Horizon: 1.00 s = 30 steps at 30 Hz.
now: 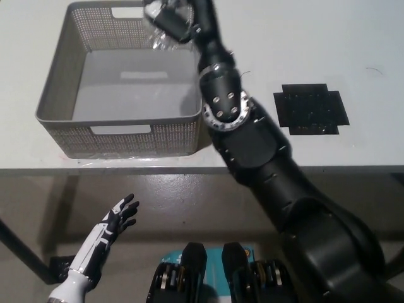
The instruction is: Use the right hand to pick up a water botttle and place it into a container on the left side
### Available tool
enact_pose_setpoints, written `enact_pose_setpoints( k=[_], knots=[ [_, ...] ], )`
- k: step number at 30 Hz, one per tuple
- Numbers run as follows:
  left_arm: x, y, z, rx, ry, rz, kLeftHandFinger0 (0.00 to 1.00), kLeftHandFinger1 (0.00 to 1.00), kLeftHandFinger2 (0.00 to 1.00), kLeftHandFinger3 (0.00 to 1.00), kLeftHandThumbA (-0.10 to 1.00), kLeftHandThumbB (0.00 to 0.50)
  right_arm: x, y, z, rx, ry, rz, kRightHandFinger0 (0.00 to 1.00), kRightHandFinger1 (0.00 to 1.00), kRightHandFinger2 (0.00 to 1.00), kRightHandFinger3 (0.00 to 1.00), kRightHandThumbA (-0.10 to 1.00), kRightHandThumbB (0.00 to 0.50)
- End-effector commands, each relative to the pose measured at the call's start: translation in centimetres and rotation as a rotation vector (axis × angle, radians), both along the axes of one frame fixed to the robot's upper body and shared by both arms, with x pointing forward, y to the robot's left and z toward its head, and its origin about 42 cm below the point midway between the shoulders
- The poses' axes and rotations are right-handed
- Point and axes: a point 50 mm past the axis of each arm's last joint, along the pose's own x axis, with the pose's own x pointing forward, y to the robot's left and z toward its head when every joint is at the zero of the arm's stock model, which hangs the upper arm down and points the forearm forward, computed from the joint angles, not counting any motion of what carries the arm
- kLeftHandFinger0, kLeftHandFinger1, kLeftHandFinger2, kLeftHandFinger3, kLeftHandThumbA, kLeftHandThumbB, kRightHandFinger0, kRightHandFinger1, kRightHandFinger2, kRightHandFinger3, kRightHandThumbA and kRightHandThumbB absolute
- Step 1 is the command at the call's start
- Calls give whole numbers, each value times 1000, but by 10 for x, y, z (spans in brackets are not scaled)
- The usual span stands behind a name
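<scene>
The black right robot hand (180,19) is wrapped around the clear water bottle (163,31), holding it up over the far right corner of the grey mesh container (53,95). The bottle looks blurred and I cannot tell how it is tilted. The container sits toward the left end of the white worktop (284,145), close to its front edge. A black square mat (310,107) lies toward the right end. The white left robot hand (117,218) rests below the worktop's front edge, fingers spread, holding nothing.
</scene>
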Motion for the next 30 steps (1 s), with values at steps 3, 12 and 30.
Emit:
enact_pose_setpoints(
  k=[3, 12, 30],
  knots=[
    [6, 1, 18, 4, -79, -42, 1000, 1000, 1000, 1000, 1000, 194, -2, 30, 14, -115, -52, 61, 0, 229, 673, 706, -100, 84],
    [11, -3, 26, 25, -91, -61, 1000, 1000, 1000, 1000, 1000, 197, 2, 37, -5, -300, 6, 73, 0, 309, 776, 825, -100, 87],
    [21, -8, 33, 59, -100, -121, 1000, 1000, 1000, 1000, 1000, 191, 19, 5, -11, -509, 67, 167, 1000, 1000, 1000, 1000, 1000, 500]
  ],
)
